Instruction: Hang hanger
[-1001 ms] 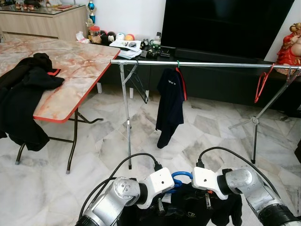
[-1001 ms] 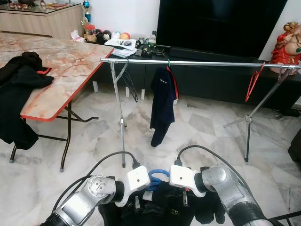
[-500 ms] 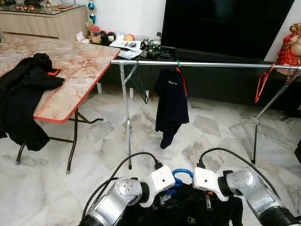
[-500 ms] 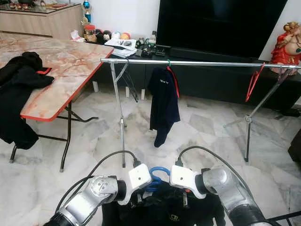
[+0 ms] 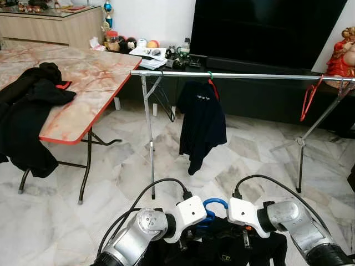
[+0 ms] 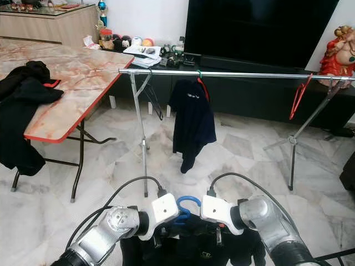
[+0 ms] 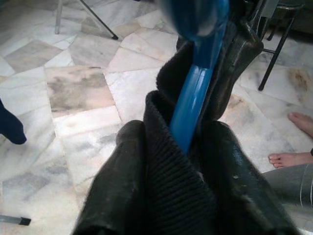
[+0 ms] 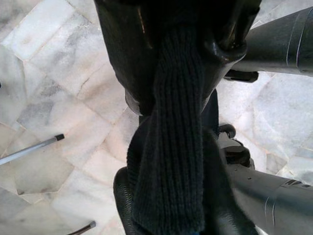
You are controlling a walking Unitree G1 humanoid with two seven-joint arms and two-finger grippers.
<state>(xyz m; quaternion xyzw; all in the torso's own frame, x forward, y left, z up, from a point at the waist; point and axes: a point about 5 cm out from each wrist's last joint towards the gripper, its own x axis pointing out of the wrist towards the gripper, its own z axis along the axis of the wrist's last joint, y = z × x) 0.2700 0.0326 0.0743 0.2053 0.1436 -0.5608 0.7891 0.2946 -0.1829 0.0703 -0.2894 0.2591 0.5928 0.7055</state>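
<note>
Both claws clenched on black garment (image 5: 222,252): left claw (image 7: 178,161) beside blue hanger (image 7: 193,98); right claw (image 8: 171,73) apparently gripping collar.

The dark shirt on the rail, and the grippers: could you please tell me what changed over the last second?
The dark shirt on the rail has swung round to show more of its breadth. Both grippers, left and right, stay clamped on the black garment with its blue hanger.

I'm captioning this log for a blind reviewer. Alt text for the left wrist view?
The left gripper is shut on a black ribbed garment, with a blue hanger rising from the fabric. Behind lie a marble floor and a person's bare foot.
</note>
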